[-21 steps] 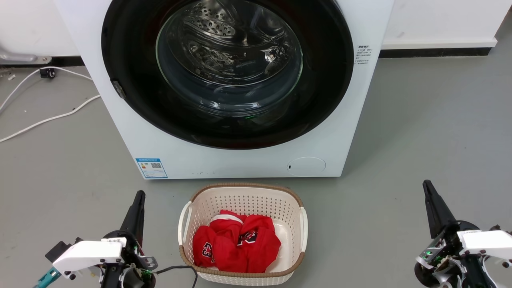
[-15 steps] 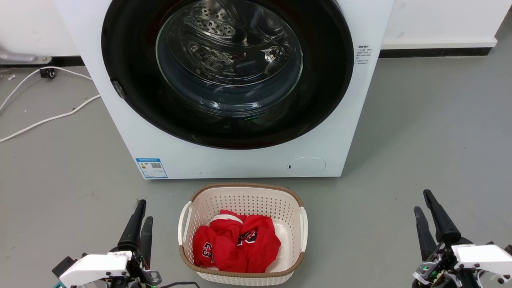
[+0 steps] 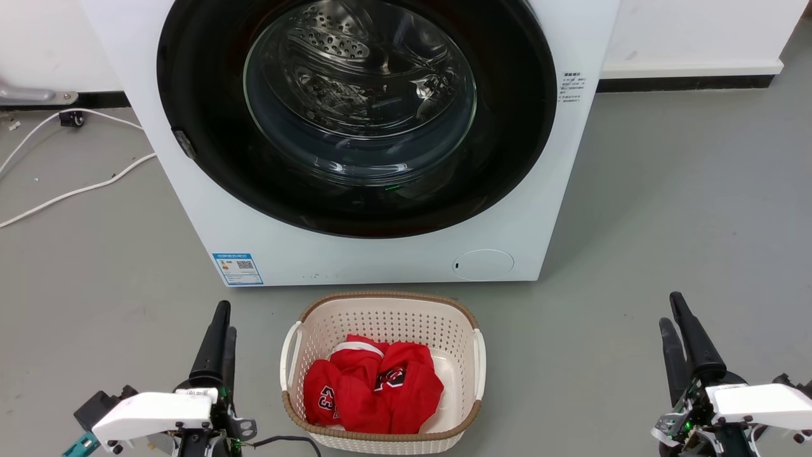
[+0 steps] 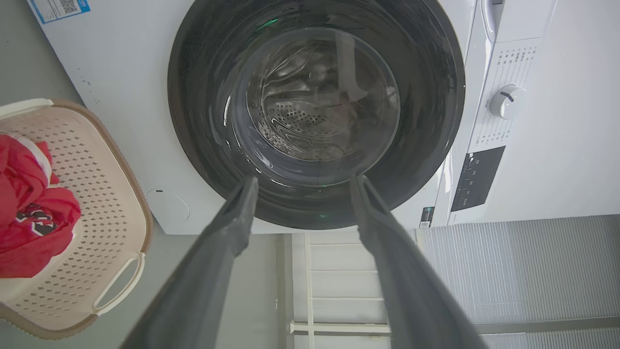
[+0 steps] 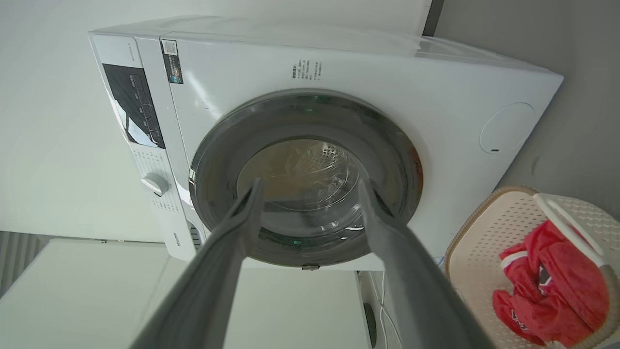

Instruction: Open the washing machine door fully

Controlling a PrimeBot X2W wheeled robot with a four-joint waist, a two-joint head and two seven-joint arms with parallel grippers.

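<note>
The washing machine door (image 3: 358, 108) is a glossy black disc with a clear glass bowl. It lies shut and flush against the white machine front, and the steel drum shows through the glass. A small latch (image 3: 184, 143) sits on its left rim. My left gripper (image 3: 225, 320) hovers low at the lower left, open and holding nothing, well short of the machine. My right gripper (image 3: 669, 309) is at the lower right, also open and holding nothing. The left wrist view frames the door (image 4: 315, 111) beyond the spread left gripper (image 4: 304, 178). The right wrist view shows the door (image 5: 305, 179) past the parted right gripper (image 5: 310, 182).
A cream perforated laundry basket (image 3: 380, 303) with red clothes (image 3: 374, 390) stands on the grey floor just in front of the machine, between my arms. White cables (image 3: 76, 187) trail across the floor at the left. The wall runs behind the machine.
Each gripper showed as one dark finger earlier and now shows two separate fingers. Both arms shifted slightly and the camera moved a little. The door has not moved.
</note>
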